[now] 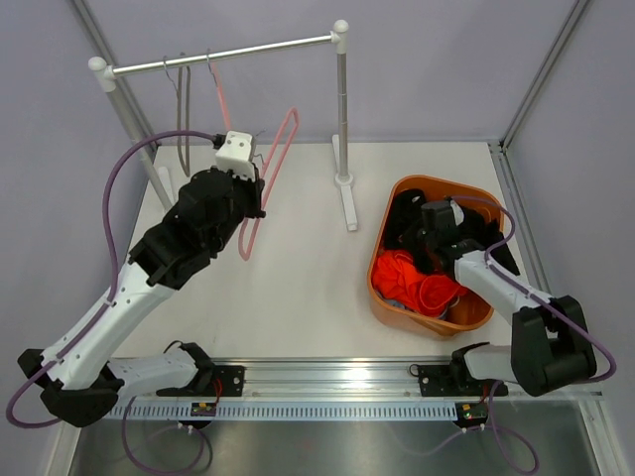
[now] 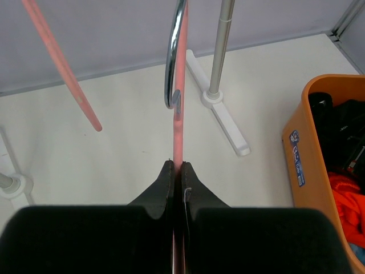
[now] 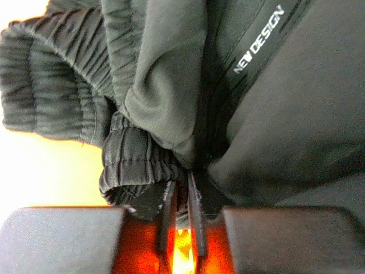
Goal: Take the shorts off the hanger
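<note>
My left gripper (image 1: 260,188) is shut on the thin bar of an empty pink hanger (image 1: 283,139), held tilted below the rail (image 1: 238,52). In the left wrist view the pink bar (image 2: 178,120) runs up from my closed gripper (image 2: 177,165) past a chrome hook (image 2: 171,68). My right gripper (image 1: 422,223) is down in the orange basket (image 1: 437,181), shut on the black shorts (image 3: 171,68), whose fabric is pinched at my gripper (image 3: 181,185). The orange shorts (image 1: 402,273) lie in the basket beside it. A bit of light blue fabric (image 2: 356,251) shows beneath them.
A grey hanger (image 1: 183,119) hangs empty on the rail at the left. The rack's right post (image 1: 342,109) and its white foot (image 1: 347,203) stand between the two arms. The basket rim (image 2: 302,154) is at the right.
</note>
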Robot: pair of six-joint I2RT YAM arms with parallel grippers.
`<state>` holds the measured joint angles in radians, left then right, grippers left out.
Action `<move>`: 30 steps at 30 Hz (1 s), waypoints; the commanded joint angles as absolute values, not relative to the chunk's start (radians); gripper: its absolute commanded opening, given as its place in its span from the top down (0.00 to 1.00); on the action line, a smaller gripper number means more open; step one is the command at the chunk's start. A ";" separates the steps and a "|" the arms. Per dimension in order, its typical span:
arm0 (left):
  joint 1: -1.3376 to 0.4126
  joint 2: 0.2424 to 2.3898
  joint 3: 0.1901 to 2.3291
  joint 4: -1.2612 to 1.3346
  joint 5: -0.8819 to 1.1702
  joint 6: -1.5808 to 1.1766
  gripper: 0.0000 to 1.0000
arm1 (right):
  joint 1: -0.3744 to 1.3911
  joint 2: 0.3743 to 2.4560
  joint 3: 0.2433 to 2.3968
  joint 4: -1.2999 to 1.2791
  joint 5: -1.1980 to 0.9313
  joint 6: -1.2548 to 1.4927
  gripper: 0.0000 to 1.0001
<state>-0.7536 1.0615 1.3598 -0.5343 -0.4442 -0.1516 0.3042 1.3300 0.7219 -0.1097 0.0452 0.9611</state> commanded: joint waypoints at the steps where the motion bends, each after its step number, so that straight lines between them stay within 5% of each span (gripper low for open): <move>1: -0.752 1.112 1.451 -0.540 -0.442 -0.167 1.00 | 0.313 1.267 0.710 -0.215 0.038 0.917 0.76; 9: -0.744 1.271 1.621 -0.627 -0.483 -0.189 1.00 | 0.311 1.017 0.814 -0.331 0.045 0.782 0.49; 15: -0.657 1.412 1.726 -0.594 -0.443 -0.221 1.00 | 0.313 0.920 0.917 -0.414 0.005 0.680 0.38; 30: -0.515 1.677 2.111 -0.554 -0.411 -0.163 1.00 | 0.313 0.827 0.985 -0.495 -0.028 0.607 0.37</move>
